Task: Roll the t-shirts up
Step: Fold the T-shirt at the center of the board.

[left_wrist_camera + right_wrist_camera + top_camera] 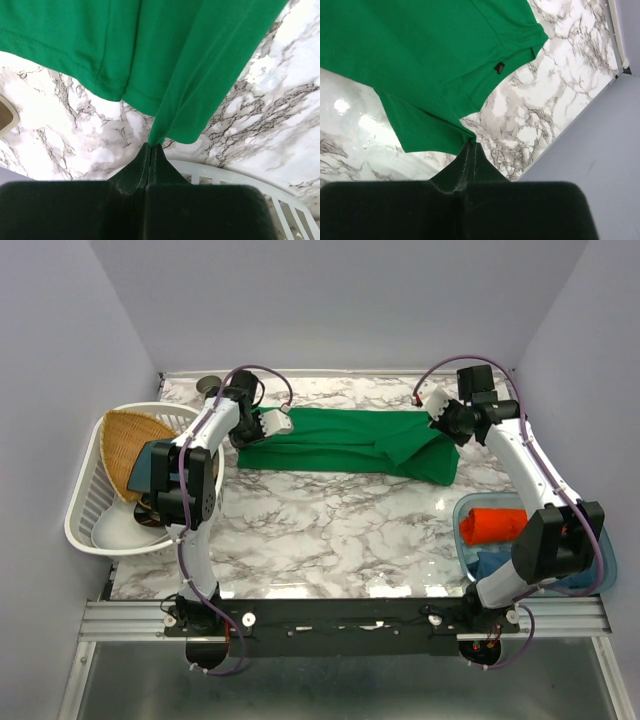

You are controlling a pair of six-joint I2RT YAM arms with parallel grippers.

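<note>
We find the green t-shirt point(345, 443) folded into a band across the upper middle of the top view, its long axis running left to right on the marble table point(330, 530). The left gripper point(272, 423) pinches its left end and the right gripper point(440, 412) its right end, jaws pressed together on cloth. We judge neither arm nearer, as each holds its own end.

Bright even light, white glare on the marble table point(340, 580)
</note>
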